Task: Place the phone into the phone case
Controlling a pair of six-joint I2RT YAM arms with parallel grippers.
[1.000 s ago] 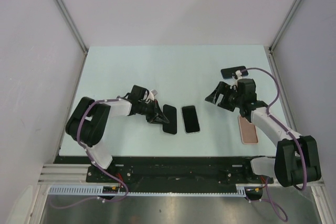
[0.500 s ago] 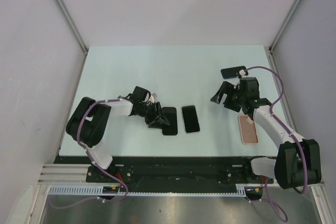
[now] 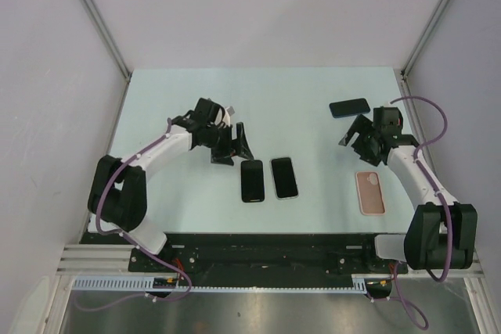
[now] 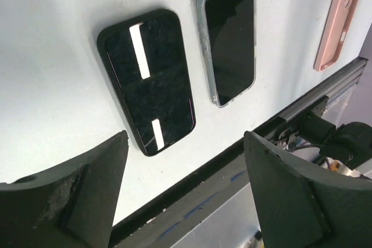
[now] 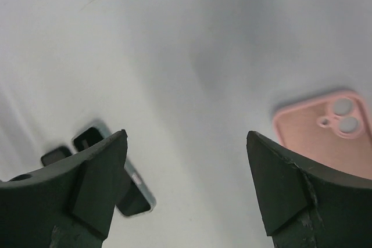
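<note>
A black phone (image 3: 252, 181) lies flat, face up, near the table's front. Right beside it lies a second phone with a clear rim (image 3: 284, 177). An empty pink phone case (image 3: 370, 192) lies inside up at the right. My left gripper (image 3: 232, 148) hovers open just behind and left of the black phone, holding nothing. The left wrist view shows the black phone (image 4: 148, 79), the clear-rimmed phone (image 4: 229, 39) and the pink case (image 4: 339, 24) beyond the left gripper (image 4: 185, 136). My right gripper (image 3: 356, 144) is open and empty behind the pink case (image 5: 325, 126).
Another dark phone (image 3: 350, 107) lies at the back right, close behind the right arm. The table's front edge with its black rail (image 4: 221, 169) runs just below the phones. Grey walls and metal posts (image 3: 98, 21) enclose the pale table (image 3: 274, 107).
My left gripper has opened and drawn back and up from the black phone, which now lies straight beside the other. The right gripper has swung right, toward the table's edge.
</note>
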